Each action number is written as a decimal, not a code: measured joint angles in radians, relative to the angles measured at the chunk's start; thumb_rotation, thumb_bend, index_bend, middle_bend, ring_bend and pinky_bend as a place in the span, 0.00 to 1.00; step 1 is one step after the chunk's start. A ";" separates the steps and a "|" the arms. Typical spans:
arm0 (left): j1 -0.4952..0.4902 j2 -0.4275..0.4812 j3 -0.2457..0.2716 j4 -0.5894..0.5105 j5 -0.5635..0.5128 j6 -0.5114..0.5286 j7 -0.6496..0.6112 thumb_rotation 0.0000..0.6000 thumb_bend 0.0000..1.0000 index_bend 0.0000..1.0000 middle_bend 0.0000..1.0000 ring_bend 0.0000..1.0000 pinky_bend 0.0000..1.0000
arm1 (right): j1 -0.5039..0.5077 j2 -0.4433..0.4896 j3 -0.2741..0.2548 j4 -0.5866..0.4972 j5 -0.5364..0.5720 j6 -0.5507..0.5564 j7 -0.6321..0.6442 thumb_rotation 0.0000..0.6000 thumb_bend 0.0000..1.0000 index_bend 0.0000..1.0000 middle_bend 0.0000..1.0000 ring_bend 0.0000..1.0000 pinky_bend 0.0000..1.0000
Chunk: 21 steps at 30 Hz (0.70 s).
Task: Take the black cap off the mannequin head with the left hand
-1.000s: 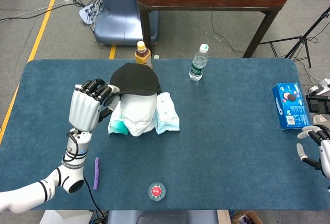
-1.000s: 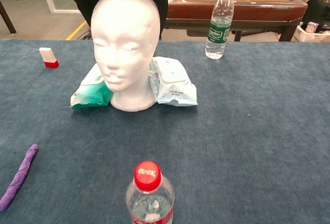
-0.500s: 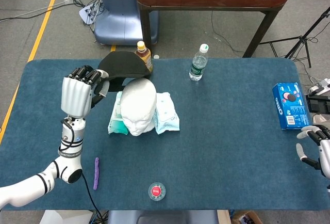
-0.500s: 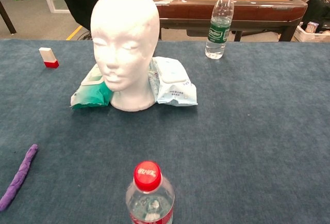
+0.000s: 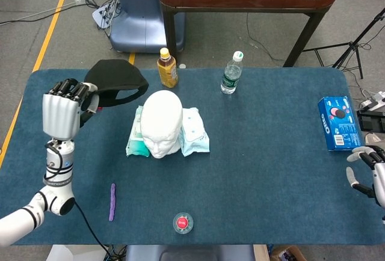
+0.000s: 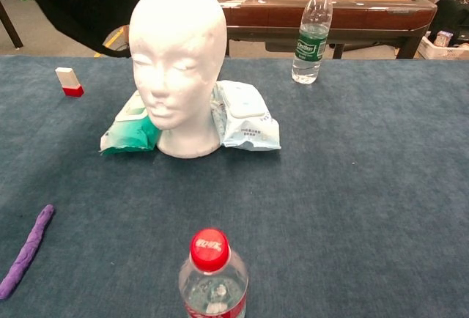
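Observation:
The black cap (image 5: 117, 82) hangs in the air to the left of the white mannequin head (image 5: 162, 122), clear of it. My left hand (image 5: 63, 107) grips the cap's left edge, fingers curled around it. In the chest view the cap (image 6: 80, 6) fills the upper left, and the bare mannequin head (image 6: 176, 69) stands at centre; the left hand is hidden there. My right hand (image 5: 368, 174) is held above the table's right edge, fingers apart, holding nothing.
Wet-wipe packs (image 5: 194, 132) flank the mannequin head. A brown bottle (image 5: 167, 68) and a water bottle (image 5: 231, 73) stand behind it. A blue cookie box (image 5: 338, 122) lies far right, a purple strip (image 5: 112, 201) and a red-capped bottle (image 6: 212, 274) at the front, a small white-red block (image 6: 68, 81) left.
The left hand has lifted the cap off the mannequin head and carried it to the left. The head now stands bare. The right hand has not moved.

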 measured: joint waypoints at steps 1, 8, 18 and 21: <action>0.012 0.009 0.009 0.002 0.004 0.010 -0.004 1.00 0.50 0.64 0.68 0.47 0.60 | 0.000 -0.001 0.000 0.000 0.000 -0.001 -0.003 1.00 0.41 0.47 0.35 0.23 0.33; 0.087 0.046 0.083 0.017 0.066 0.107 -0.072 1.00 0.50 0.64 0.68 0.47 0.60 | 0.005 -0.007 0.000 -0.006 0.005 -0.008 -0.027 1.00 0.41 0.47 0.35 0.23 0.33; 0.133 0.027 0.144 0.172 0.128 0.197 -0.216 1.00 0.50 0.64 0.68 0.48 0.60 | 0.007 -0.009 0.001 -0.008 0.009 -0.010 -0.036 1.00 0.41 0.47 0.35 0.23 0.33; 0.141 0.005 0.157 0.248 0.132 0.209 -0.265 1.00 0.50 0.64 0.68 0.48 0.60 | 0.007 -0.010 0.001 -0.008 0.010 -0.011 -0.038 1.00 0.41 0.47 0.35 0.23 0.33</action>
